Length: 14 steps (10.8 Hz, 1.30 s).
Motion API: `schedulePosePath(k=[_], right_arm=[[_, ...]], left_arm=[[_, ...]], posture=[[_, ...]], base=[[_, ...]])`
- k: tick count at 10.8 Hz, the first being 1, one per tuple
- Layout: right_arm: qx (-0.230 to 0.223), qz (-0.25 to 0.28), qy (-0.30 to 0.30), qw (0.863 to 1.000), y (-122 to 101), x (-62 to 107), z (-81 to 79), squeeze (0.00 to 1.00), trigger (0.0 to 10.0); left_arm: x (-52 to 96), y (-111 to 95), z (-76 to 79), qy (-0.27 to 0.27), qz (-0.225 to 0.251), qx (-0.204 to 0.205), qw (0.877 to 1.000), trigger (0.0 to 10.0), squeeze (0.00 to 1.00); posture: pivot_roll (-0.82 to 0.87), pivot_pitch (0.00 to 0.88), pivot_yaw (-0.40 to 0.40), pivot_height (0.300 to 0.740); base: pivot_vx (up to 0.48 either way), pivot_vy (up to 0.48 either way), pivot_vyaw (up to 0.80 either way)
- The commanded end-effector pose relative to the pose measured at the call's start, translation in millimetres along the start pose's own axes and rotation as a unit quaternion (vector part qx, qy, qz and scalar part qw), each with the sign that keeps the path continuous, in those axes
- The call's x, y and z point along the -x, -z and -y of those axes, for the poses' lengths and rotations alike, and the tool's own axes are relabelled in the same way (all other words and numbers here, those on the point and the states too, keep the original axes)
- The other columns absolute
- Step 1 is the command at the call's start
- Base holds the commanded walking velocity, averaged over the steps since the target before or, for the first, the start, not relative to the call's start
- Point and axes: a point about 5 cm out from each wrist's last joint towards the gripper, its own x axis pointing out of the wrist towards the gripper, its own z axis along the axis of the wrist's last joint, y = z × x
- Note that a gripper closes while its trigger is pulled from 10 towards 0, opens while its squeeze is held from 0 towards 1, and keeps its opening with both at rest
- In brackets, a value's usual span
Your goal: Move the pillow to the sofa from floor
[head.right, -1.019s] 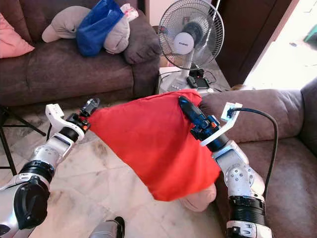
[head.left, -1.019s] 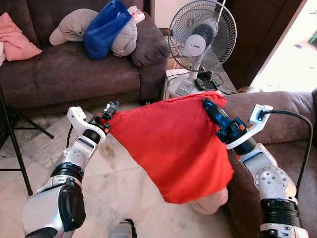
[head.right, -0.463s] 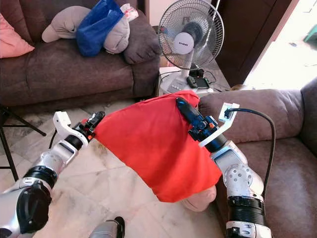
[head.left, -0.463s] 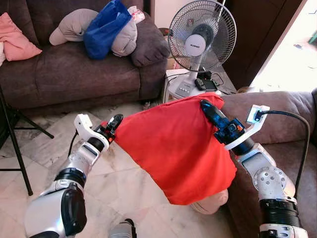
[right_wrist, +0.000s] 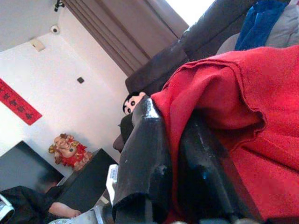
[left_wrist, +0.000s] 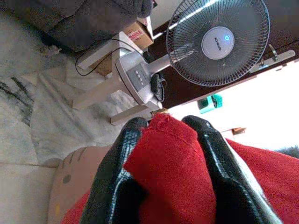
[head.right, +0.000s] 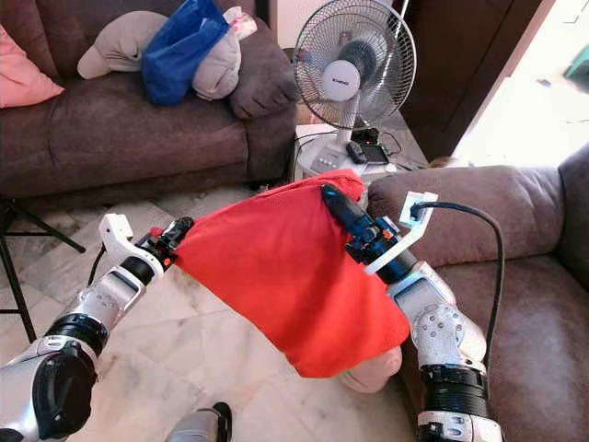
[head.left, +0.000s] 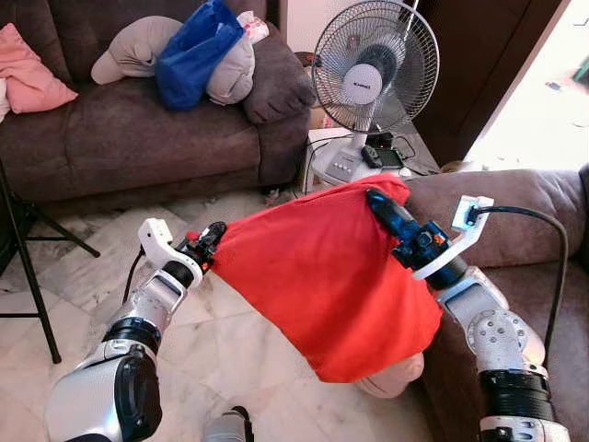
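Just in front of the brown fabric sofa [head.left: 515, 221], big red cloth hangs mid-air

Left gripper [head.left: 210, 241] and right gripper [head.left: 382, 204] each pinch a corner. Carrying step, I'd say; next it needs swinging over the sofa seat, then letting go.

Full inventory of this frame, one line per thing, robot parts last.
Red cloth: 1, red, held off the floor between both grippers.
Pink pillow: 1, far sofa's left end.
Grey cushions: 2, far sofa, under the blue bag.
Blue bag: 1, far sofa.
Far sofa: 1, brown, ahead.
Near sofa: 1, brown, right.
Fan: 1, white, between sofas.
Stand: 1, black, left.
Left gripper: shut on cloth's left corner.
Right gripper: shut on cloth's top right corner.
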Motion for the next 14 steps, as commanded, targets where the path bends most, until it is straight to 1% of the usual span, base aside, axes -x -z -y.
schedulePosePath(k=[1,2,5,6,7,8,9,10,11,12,13,14], right_arm=[[0.048,0.042,-0.055,0.996,-23.8,-10.3,-18.3,0.0,10.0],[0.048,0.041,-0.055,0.996,-23.6,-10.1,-18.2,0.0,10.0],[0.047,0.04,-0.055,0.997,-21.3,-11.3,-18.0,0.0,10.0],[0.057,0.038,-0.025,0.997,-18.8,-13.9,-13.1,0.0,10.0],[0.096,0.037,0.063,0.993,-16.9,-18.1,1.8,0.0,10.0],[0.142,0.032,0.136,0.98,-15.3,-20.3,14.6,0.0,10.0],[0.154,0.037,0.166,0.973,-15.7,-23.5,18.5,0.0,10.0],[0.175,0.041,0.185,0.966,-17.8,-27.3,18.7,0.0,10.0],[0.242,0.032,0.23,0.942,-23.4,-30.4,21.1,0.0,10.0],[0.288,0.022,0.269,0.919,-25.0,-30.6,25.2,0.0,10.0],[0.343,0.028,0.327,0.88,-25.7,-27.3,33.7,0.0,10.0],[0.341,0.036,0.343,0.874,-24.3,-25.0,36.1,0.0,10.0]], left_arm=[[3.0,5.6,-4.4,-0.014,-0.004,-0.004,1.0,0.0,0.0],[3.7,0.6,-5.0,-0.018,0.012,-0.008,1.0,0.0,0.0],[3.8,-9.3,-2.4,-0.014,0.033,-0.029,0.999,0.0,0.0],[1.7,-18.1,4.9,-0.017,0.053,-0.079,0.995,0.0,0.0],[-0.4,-29.6,17.2,-0.046,0.077,-0.195,0.977,1.6,0.0],[0.5,-42.2,30.4,-0.05,0.121,-0.243,0.961,10.0,0.0],[1.6,-49.2,41.3,-0.044,0.142,-0.259,0.954,10.0,0.0],[3.7,-55.9,50.8,-0.045,0.164,-0.291,0.941,10.0,0.0],[8.9,-65.8,66.2,-0.046,0.199,-0.369,0.907,10.0,0.0],[14.2,-73.4,78.0,-0.051,0.238,-0.383,0.891,10.0,0.0],[21.7,-75.3,89.1,-0.066,0.269,-0.44,0.854,10.0,0.0],[21.2,-68.0,89.4,-0.074,0.261,-0.486,0.831,10.0,0.0]], posture=[[0.1,0.083,-0.068,0.74],[0.1,0.083,-0.068,0.74],[0.1,0.08,-0.066,0.74],[0.09,0.075,-0.064,0.74],[0.1,0.072,-0.065,0.74],[0.1,0.066,-0.064,0.74],[0.1,0.059,-0.062,0.74],[0.1,0.054,-0.06,0.74],[0.1,0.048,-0.058,0.74],[0.1,0.044,-0.058,0.74],[0.11,0.036,-0.063,0.74],[0.11,0.029,-0.066,0.74]], base=[[0.0,0.0,0.0],[0.0,0.0,0.0],[0.0,0.0,0.0],[0.0,0.0,0.0],[0.0,0.0,0.0],[0.0,0.0,0.0],[0.0,0.0,0.0],[0.0,0.0,0.0],[0.0,0.0,0.0],[0.0,0.0,0.0],[0.0,0.0,0.0],[0.0,0.0,0.0]])
